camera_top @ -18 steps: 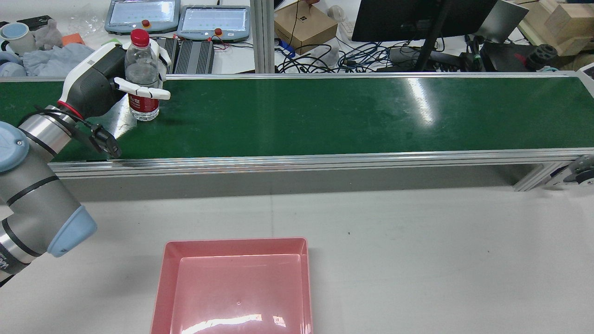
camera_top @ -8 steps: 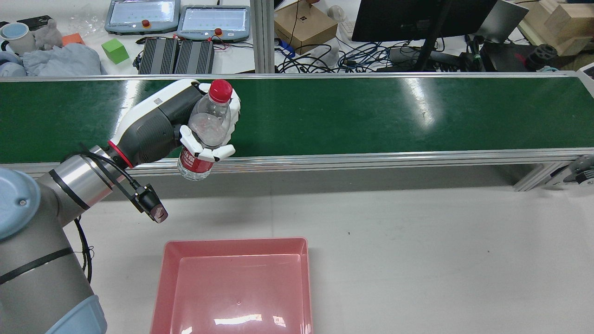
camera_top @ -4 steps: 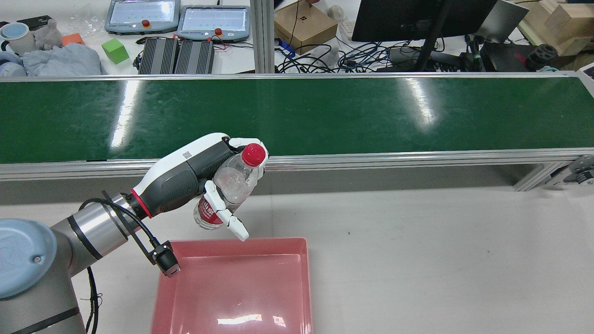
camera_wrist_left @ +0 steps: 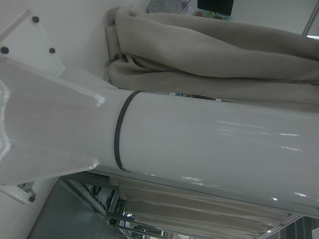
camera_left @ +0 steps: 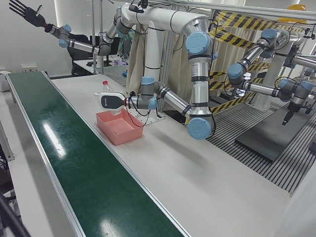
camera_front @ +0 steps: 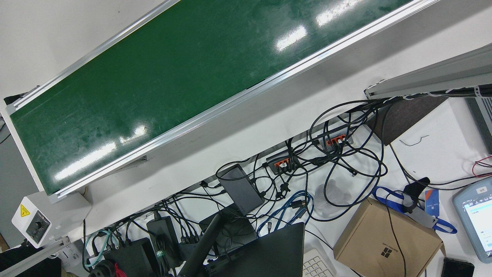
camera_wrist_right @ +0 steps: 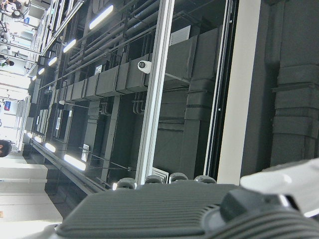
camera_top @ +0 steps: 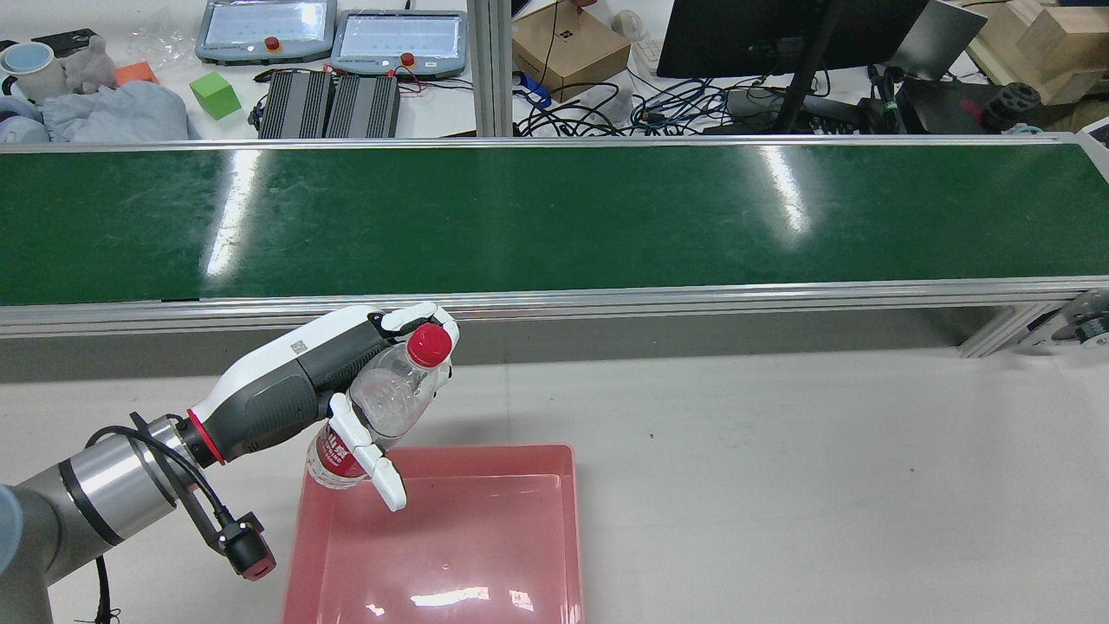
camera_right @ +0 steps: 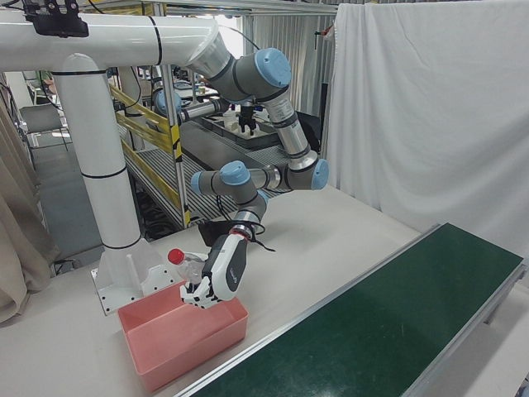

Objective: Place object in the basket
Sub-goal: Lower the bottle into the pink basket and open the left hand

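Observation:
My left hand point(camera_top: 333, 390) is shut on a clear water bottle point(camera_top: 385, 403) with a red cap and a red label. It holds the bottle tilted, cap pointing away and to the right, just above the far left corner of the pink basket point(camera_top: 520, 455). The hand point(camera_right: 221, 277), the bottle point(camera_right: 186, 263) and the basket point(camera_right: 178, 347) also show in the right-front view. In the left-front view the hand point(camera_left: 111, 101) is over the basket point(camera_left: 118, 133). My right hand point(camera_left: 24, 11) is dark, raised high, with its fingers spread and empty.
The green conveyor belt point(camera_top: 554, 217) runs across behind the basket, its aluminium rail point(camera_top: 693, 299) close to the hand; it also shows in the front view point(camera_front: 153, 77). Beyond the belt are teach pendants point(camera_top: 398, 39), a green cube point(camera_top: 214, 94), cables and a cardboard box point(camera_top: 567, 48).
My left hand lifted the bottle off the belt's left end, carried it toward me over the rail, and lowered it to the basket's far left corner, tilting it.

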{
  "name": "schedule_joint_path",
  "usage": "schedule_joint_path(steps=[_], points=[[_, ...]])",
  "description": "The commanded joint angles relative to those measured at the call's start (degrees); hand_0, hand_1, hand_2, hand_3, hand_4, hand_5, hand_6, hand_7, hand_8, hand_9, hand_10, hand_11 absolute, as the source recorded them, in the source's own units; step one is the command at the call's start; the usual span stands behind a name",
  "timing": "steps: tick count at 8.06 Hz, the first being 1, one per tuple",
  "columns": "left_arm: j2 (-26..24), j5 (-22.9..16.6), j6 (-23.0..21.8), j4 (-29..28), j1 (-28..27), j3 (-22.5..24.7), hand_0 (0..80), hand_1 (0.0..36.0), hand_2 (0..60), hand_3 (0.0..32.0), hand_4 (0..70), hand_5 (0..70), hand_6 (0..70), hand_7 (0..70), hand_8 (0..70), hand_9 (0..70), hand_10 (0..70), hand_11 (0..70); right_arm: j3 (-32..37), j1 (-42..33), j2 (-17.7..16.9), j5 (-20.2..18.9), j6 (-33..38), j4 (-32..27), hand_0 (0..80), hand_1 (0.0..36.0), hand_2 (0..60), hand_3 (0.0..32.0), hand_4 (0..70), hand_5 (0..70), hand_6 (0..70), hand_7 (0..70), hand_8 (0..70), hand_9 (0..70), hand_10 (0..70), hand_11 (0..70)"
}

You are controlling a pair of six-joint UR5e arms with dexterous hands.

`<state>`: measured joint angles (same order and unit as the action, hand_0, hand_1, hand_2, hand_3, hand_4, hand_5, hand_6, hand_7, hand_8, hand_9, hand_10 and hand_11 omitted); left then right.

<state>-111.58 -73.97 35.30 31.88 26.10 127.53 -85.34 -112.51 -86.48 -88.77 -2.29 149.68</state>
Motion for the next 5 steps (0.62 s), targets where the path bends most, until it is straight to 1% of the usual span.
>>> schedule_joint_path(steps=[1, 2, 3, 4, 5], points=[[0.7, 1.2, -0.1, -0.4, -1.3, 3.1, 40.9, 0.0, 0.0, 0.0, 11.7, 70.0, 22.2, 37.3, 44.9, 56.6, 43.4, 60.3, 0.0, 0.0, 0.0, 0.0, 0.0, 0.0, 0.0, 0.0, 0.0, 0.0, 0.0, 0.0, 0.0, 0.0, 0.0, 0.0, 0.0, 0.0], [0.8, 3.6, -0.1, -0.4, -1.4, 3.6, 39.0, 0.0, 0.0, 0.0, 8.5, 57.2, 14.5, 22.0, 28.8, 35.3, 32.9, 46.4, 0.0, 0.0, 0.0, 0.0, 0.0, 0.0, 0.0, 0.0, 0.0, 0.0, 0.0, 0.0, 0.0, 0.0, 0.0, 0.0, 0.0, 0.0], [0.7, 5.0, -0.1, -0.4, -1.6, 3.7, 37.6, 0.0, 0.0, 0.0, 8.5, 51.4, 11.4, 11.7, 22.4, 24.9, 26.0, 37.1, -0.1, 0.0, 0.0, 0.0, 0.0, 0.0, 0.0, 0.0, 0.0, 0.0, 0.0, 0.0, 0.0, 0.0, 0.0, 0.0, 0.0, 0.0], [0.5, 5.1, -0.1, -0.4, -2.8, 3.6, 36.2, 0.0, 0.0, 0.0, 8.8, 50.3, 10.6, 8.6, 21.2, 23.2, 22.5, 32.1, -0.1, 0.0, 0.0, 0.0, 0.0, 0.0, 0.0, 0.0, 0.0, 0.0, 0.0, 0.0, 0.0, 0.0, 0.0, 0.0, 0.0, 0.0], [0.5, 5.1, -0.1, -0.4, -2.8, 3.6, 36.7, 0.0, 0.0, 1.8, 8.3, 47.8, 9.6, 7.6, 19.3, 21.3, 18.9, 26.8, -0.1, 0.0, 0.0, 0.0, 0.0, 0.0, 0.0, 0.0, 0.0, 0.0, 0.0, 0.0, 0.0, 0.0, 0.0, 0.0, 0.0, 0.0]])
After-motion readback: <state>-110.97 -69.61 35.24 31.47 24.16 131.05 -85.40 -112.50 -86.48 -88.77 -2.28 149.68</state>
